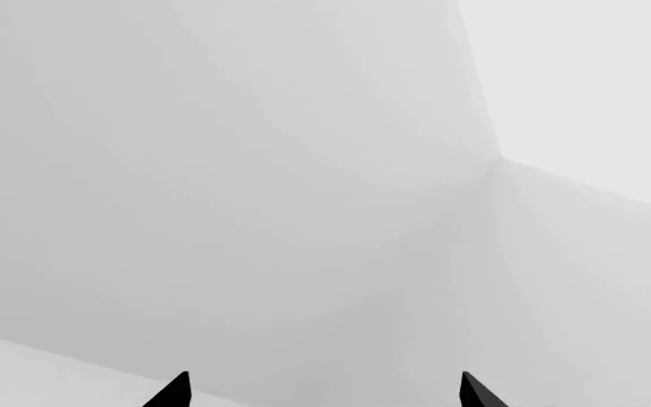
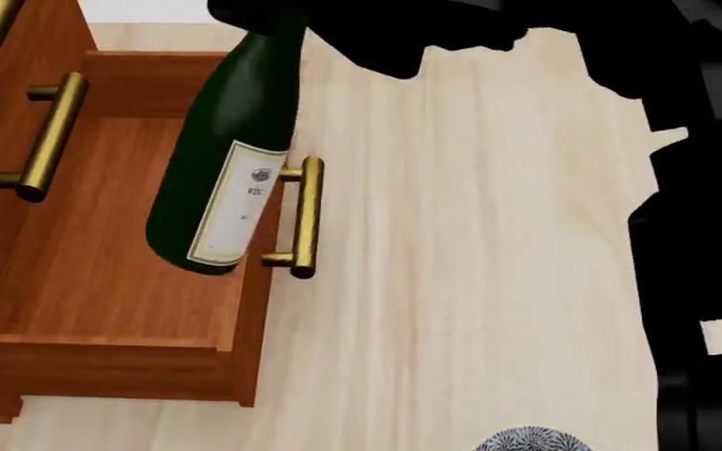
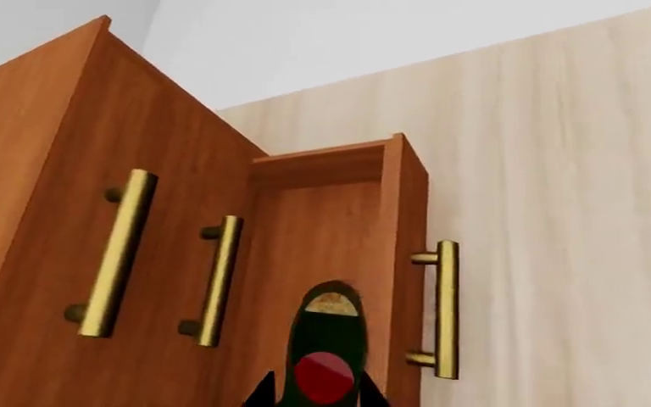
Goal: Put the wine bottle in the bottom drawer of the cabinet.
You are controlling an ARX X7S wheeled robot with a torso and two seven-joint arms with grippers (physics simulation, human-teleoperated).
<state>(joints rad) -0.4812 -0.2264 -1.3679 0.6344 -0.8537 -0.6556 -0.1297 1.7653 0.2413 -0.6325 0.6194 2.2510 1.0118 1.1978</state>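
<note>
Item: wine bottle [image 2: 229,160], dark green, white label, carried tilted over the front edge of the bottom drawer [image 2: 110,272], partly above its bare floor, partly across the front panel beside the brass handle [image 2: 305,216]. Status: the drawer stands pulled out from the cabinet [image 3: 65,170]; the bottle is not yet laid inside, so you have lowering and release left. Right gripper [image 3: 323,398]: fingers pinched on the bottle's neck end. Left gripper [image 1: 325,394]: fingertips spread apart, holding nothing, facing pale blank walls. Also present: patterned bowl [image 2: 530,440], at the floor's near edge.
</note>
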